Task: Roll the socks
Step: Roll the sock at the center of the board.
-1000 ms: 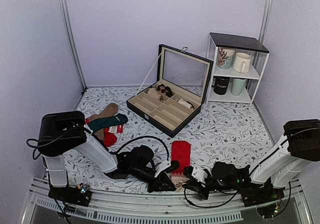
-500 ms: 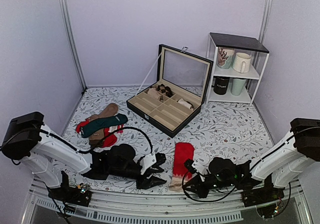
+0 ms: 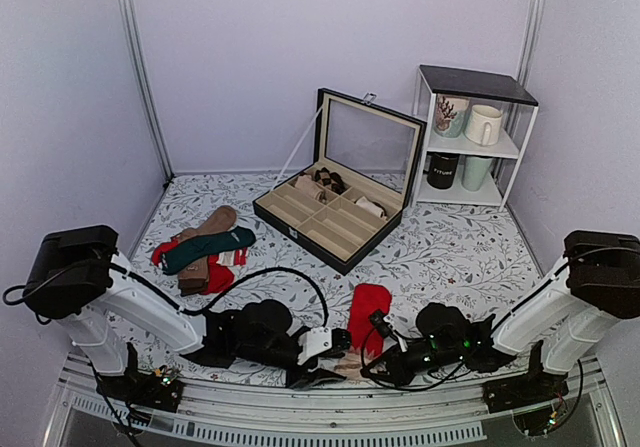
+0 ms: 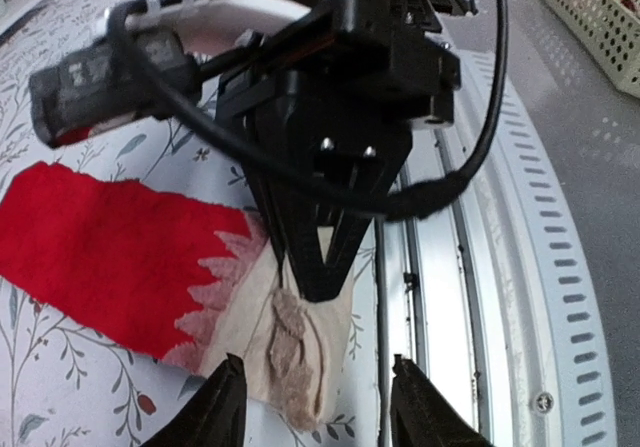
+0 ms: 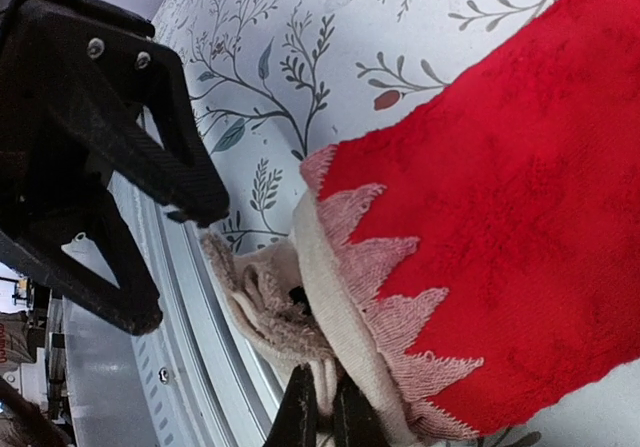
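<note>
The socks lie flat at lower centre of the top view, cuff toward the bottom edge. My right gripper pinches that cuff shut; my left gripper stands open astride it. I judge no roll is started; all of it remains.

Bottom centre of the top view is crowded. The left gripper, jaws apart, meets the right gripper, which is pinched on the red sock cuff, with the metal rail just below. The bare table at lower right is passable. A sock pile blocks centre-left, the compartment box mid-frame and the mug shelf upper right.
</note>
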You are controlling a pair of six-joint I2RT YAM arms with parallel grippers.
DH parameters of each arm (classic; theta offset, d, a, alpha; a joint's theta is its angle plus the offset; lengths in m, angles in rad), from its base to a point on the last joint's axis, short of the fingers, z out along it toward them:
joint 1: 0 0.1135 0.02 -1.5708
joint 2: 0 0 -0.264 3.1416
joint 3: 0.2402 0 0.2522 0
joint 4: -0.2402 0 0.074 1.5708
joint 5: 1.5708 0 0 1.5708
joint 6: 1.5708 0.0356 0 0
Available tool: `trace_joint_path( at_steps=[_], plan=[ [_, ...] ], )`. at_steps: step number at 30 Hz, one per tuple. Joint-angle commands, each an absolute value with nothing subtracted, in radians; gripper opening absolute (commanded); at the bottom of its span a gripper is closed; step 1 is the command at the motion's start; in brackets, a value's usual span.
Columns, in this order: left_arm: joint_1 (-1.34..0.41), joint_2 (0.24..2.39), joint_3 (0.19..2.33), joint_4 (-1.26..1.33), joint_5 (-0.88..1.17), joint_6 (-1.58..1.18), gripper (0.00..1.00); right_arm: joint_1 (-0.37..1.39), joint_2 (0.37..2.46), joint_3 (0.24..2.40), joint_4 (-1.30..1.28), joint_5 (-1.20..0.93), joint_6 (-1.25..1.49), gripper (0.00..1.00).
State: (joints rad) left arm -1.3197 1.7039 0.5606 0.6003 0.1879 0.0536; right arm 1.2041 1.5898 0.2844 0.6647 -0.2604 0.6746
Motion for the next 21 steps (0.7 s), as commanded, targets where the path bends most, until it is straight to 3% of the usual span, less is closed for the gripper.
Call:
trace_joint_path(
  at_steps=[1,16,18,19,21],
  plan=[
    [-1.338,1.728,0.596,0.65,0.225,0.08,0.49,1.197,1.674,0.259,0.499,-0.282,0.712,0.0],
    [-1.336,1.835,0.627,0.611,0.24,0.048,0.39,1.173,1.678,0.255,0.502,-0.315,0.699,0.0],
    [-1.336,1.849,0.643,0.583,0.235,0.044,0.32,1.171,1.678,0.255,0.502,-0.32,0.697,0.0],
    [-1.335,1.857,0.649,0.574,0.23,0.039,0.22,1.169,1.678,0.255,0.502,-0.324,0.696,0.0],
    [-1.333,1.869,0.657,0.553,0.22,0.027,0.11,1.169,1.678,0.255,0.502,-0.327,0.696,0.0]
  ],
)
